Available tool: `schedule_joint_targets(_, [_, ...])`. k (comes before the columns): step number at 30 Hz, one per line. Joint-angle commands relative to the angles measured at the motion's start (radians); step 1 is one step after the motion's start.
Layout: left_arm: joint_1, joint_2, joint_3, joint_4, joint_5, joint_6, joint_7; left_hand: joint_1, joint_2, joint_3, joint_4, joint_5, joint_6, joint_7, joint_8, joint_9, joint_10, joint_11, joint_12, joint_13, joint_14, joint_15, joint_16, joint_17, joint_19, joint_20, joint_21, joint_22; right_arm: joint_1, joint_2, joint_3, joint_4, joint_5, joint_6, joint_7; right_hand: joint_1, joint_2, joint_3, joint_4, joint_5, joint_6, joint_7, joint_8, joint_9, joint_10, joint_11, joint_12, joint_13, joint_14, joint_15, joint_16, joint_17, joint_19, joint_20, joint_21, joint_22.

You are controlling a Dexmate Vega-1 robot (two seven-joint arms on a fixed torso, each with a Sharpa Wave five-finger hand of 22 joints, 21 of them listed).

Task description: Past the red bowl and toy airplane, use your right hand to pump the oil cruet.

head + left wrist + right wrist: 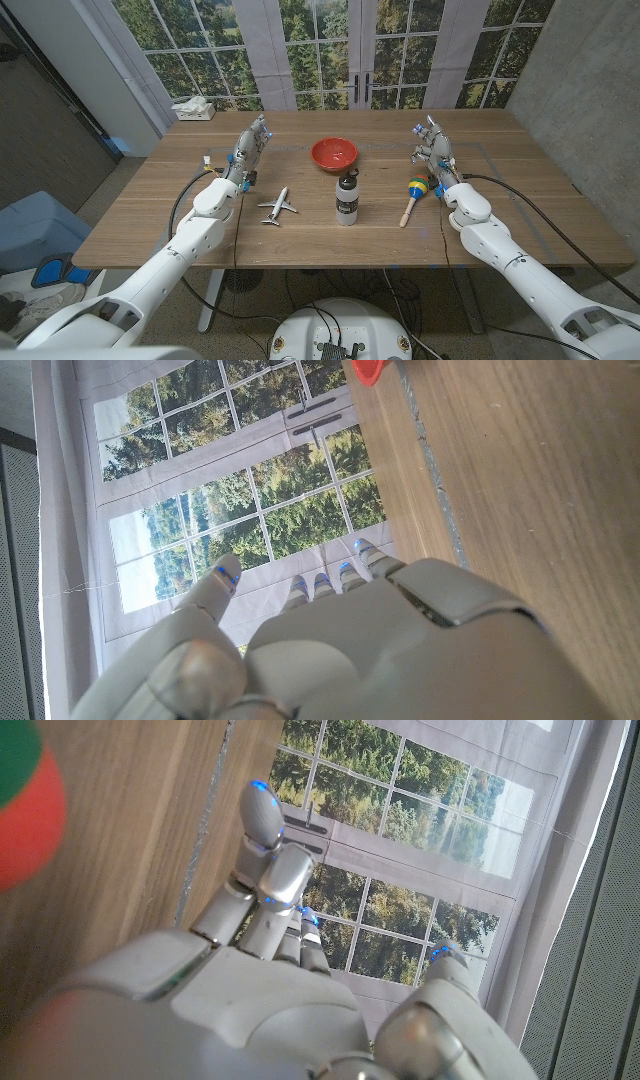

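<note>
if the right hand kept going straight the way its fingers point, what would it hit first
Probably nothing on the table. The right hand points toward the far edge and the windows, and the wood ahead looks bare. The maraca and bottle lie off that line, though depth is unclear.

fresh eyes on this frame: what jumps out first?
The red bowl at the table's middle far side, with the oil cruet standing upright just in front of it. A toy airplane lies to the cruet's left and a colourful maraca to its right. The left hand and right hand wait at either side, fingers apart, holding nothing.
</note>
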Motion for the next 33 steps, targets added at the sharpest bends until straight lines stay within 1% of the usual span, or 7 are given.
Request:
schedule_joint_targets(1, [0.015,0.006,-0.003,-0.023,0.005,-0.001,0.014,0.008,0.066,0.003,-0.005,0.005,-0.008,-0.001,0.002,0.003,-0.039,-0.009,0.003,0.003,-0.088,-0.082,0.006,0.000,-0.005,-0.052,0.008,0.005,-0.078,-0.044,0.019,-0.107,-0.007,-0.024,-0.039,-0.010,0.003,0.002,0.005,0.006,0.011,0.000,0.005,0.005,0.008,0.002,0.008,0.002,-0.002,-0.003,0.008,0.000,0.006,0.001,0.010,0.004])
schedule_joint_targets(13, [0.027,0.011,-0.006,-0.039,0.006,-0.002,0.020,0.008,0.066,0.001,-0.008,0.005,-0.011,0.000,0.003,0.003,-0.043,-0.009,0.004,0.003,-0.089,-0.083,0.007,0.000,-0.005,-0.052,0.008,0.005,-0.145,-0.065,0.040,-0.174,-0.006,-0.023,-0.069,-0.014,0.004,0.003,0.006,0.007,0.017,0.001,0.005,0.005,0.014,0.002,0.010,0.002,-0.005,-0.003,0.016,0.000,0.004,0.001,0.010,-0.004])
schedule_joint_targets(15, [0.027,0.011,-0.007,-0.039,0.006,-0.004,0.020,0.008,0.066,0.001,-0.008,0.005,-0.011,0.000,0.003,0.003,-0.042,-0.010,0.004,0.003,-0.089,-0.084,0.007,0.000,-0.005,-0.052,0.008,0.005,-0.156,-0.060,0.045,-0.182,-0.003,-0.014,-0.075,-0.014,0.004,0.004,0.006,0.007,0.016,0.001,0.005,0.005,0.014,0.002,0.010,0.002,-0.005,-0.003,0.016,0.000,0.005,0.001,0.009,-0.006])
schedule_joint_targets(17, [0.029,0.011,-0.008,-0.039,0.005,-0.006,0.019,0.008,0.066,0.001,-0.008,0.005,-0.011,0.000,0.003,0.003,-0.043,-0.010,0.004,0.003,-0.089,-0.084,0.007,0.000,-0.006,-0.052,0.008,0.005,-0.166,-0.072,0.046,-0.199,-0.002,-0.025,-0.072,-0.014,0.005,0.004,0.007,0.007,0.018,0.001,0.005,0.005,0.016,0.002,0.010,0.002,-0.005,-0.003,0.016,0.000,0.004,0.000,0.010,-0.006])
schedule_joint_targets(18, [0.029,0.011,-0.008,-0.040,0.006,-0.007,0.021,0.008,0.066,0.000,-0.009,0.005,-0.012,0.000,0.003,0.003,-0.043,-0.010,0.004,0.003,-0.090,-0.084,0.007,0.000,-0.006,-0.052,0.008,0.005,-0.171,-0.068,0.046,-0.201,-0.011,-0.016,-0.082,-0.015,0.005,0.004,0.007,0.007,0.018,0.001,0.005,0.005,0.018,0.002,0.011,0.002,-0.006,-0.003,0.017,0.000,0.003,0.000,0.011,-0.003])
schedule_joint_targets(20, [0.031,0.011,-0.010,-0.039,0.004,-0.009,0.020,0.007,0.066,0.000,-0.009,0.005,-0.012,0.000,0.004,0.003,-0.043,-0.011,0.004,0.003,-0.089,-0.084,0.007,0.000,-0.005,-0.052,0.008,0.005,-0.182,-0.075,0.049,-0.216,-0.010,-0.020,-0.083,-0.015,0.005,0.004,0.007,0.007,0.019,0.001,0.006,0.005,0.019,0.002,0.011,0.002,-0.006,-0.003,0.018,0.000,0.002,0.000,0.014,0.000])
schedule_joint_targets(33, [0.032,0.012,-0.011,-0.035,-0.002,-0.014,0.008,0.007,0.066,-0.001,-0.011,0.005,-0.012,0.000,0.005,0.003,-0.043,-0.010,0.006,0.003,-0.090,-0.085,0.008,0.000,-0.005,-0.053,0.008,0.005,-0.265,-0.081,0.072,-0.289,-0.020,-0.008,-0.131,-0.019,0.005,0.005,0.008,0.007,0.030,0.001,0.008,0.005,0.027,0.003,0.013,0.002,-0.010,-0.003,0.023,0.000,0.003,-0.001,0.008,-0.019])
